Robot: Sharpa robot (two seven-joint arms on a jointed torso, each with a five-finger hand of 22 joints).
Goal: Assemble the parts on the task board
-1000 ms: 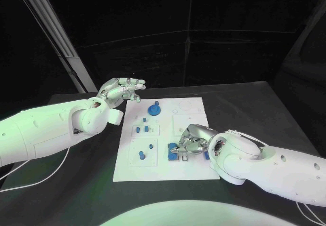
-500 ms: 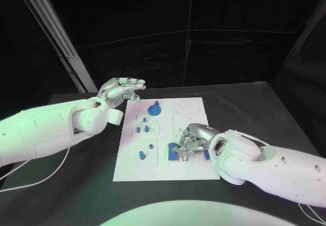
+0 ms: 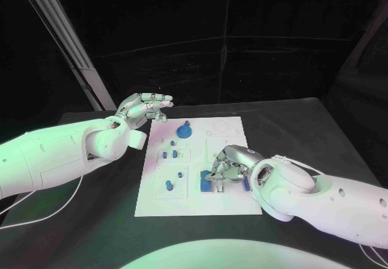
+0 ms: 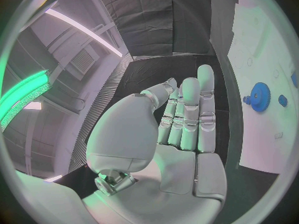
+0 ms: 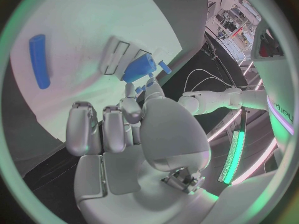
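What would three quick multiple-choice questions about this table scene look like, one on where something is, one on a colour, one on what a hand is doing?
1. Where is the left hand?
A. Raised beside the far left corner of the task board
B. Flat on the board's middle
C. Under the table

2. What colour is the gear-shaped part at the board's far end?
A. Red
B. Blue
C. Yellow

3. What is the right hand doing?
A. Hanging high over bare table
B. Lying palm up, away from the board
C. Fingers down among the blue parts on the board's near right area

Key: 1 A, the head view shows it lifted off the board, holding nothing. 2 B, blue in the head and left wrist views. 3 C, its fingertips meet a blue block.
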